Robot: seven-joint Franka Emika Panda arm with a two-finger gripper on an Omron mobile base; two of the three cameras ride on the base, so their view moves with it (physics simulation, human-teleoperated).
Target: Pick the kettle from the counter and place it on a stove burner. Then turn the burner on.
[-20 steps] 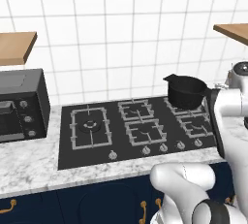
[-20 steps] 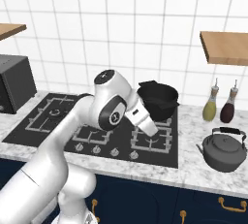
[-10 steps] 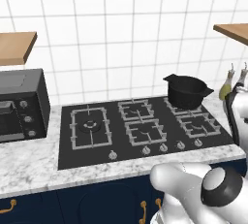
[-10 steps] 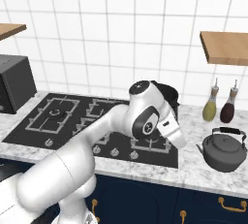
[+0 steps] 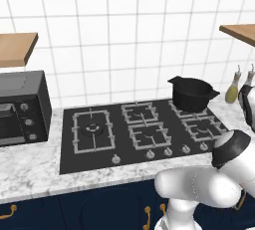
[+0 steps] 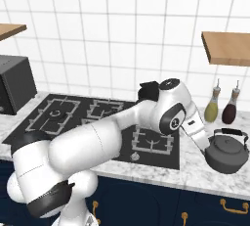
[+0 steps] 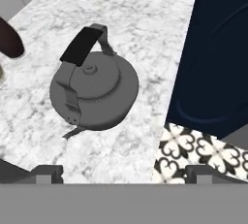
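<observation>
Swinging rightward over the last second, the arm has left the middle of the cooktop and now reaches across the right part of the desk (image 6: 195,169), its forearm ending just beside the kettle (image 6: 227,150). Half a second ago the wrist was over the right-hand burners; now the hand camera looks almost straight down on the kettle (image 7: 94,89), with its dark handle arched over the domed lid and small knob. The kettle itself has not moved: it stands upright on the marbled desk to the right of the cooktop, near the front edge, in front of the two bottles (image 6: 212,107) by the wall.

That shift puts the task in its first step, the approach to the pick, in my judgement. Nothing is lifted yet, and the large stove burner (image 5: 92,129) at the left of the cooktop stands bare, well apart from the kettle; the black pot (image 5: 192,92) sits on a back right burner.

The claw (image 7: 123,172) is released: its two fingertips show wide apart at the bottom of the hand view, above the kettle and holding nothing.

As for writing, the hood panel at the top carries small light display marks, too small to read. No brand or label is legible on the kettle, the bottles or the dark oven (image 5: 22,107) at the left.
</observation>
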